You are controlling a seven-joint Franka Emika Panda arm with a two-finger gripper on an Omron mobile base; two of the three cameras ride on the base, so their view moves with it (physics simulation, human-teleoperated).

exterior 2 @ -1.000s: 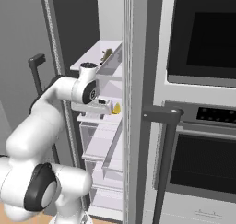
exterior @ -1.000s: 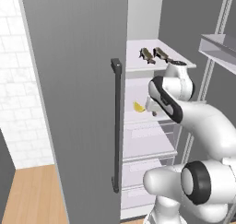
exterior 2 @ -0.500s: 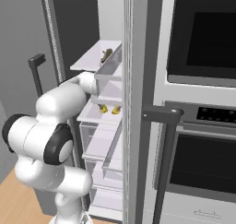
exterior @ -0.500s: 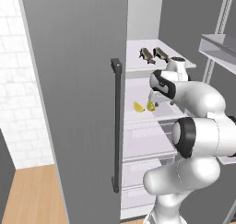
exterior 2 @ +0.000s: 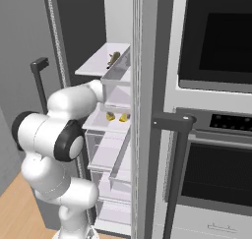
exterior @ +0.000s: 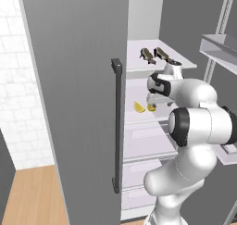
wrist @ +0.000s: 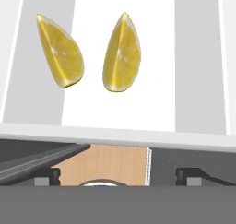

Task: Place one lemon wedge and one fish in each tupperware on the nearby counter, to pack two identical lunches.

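Claw (wrist: 118, 174) spread wide, holding nothing – two wedges (wrist: 120, 53) lie just ahead on the fridge shelf (wrist: 198, 57) (long axes running away from it), right one nearer centre.

fridge door (exterior: 78, 80): flat matt grey, looks like painted metal, zero shine
door handle (exterior: 116, 127): dark bar on that door, kinda satin
shelves (exterior: 152, 147): inside the fridge, pale smooth plastic, a bit see-through at the edges
lemon wedges (wrist: 121, 55): on the middle shelf, waxy yellow peel, moist-looking pulp with fine fibres
fish (exterior: 148, 55): on the shelf above the lemons, dull dark brown skin
arm (exterior: 203, 122): glossy white plastic shell, black matt joints
floor (exterior: 32, 196): left of the fridge, light wood grain
oven fronts (exterior 2: 216, 85): right of the fridge, dark glass, brushed-metal trim
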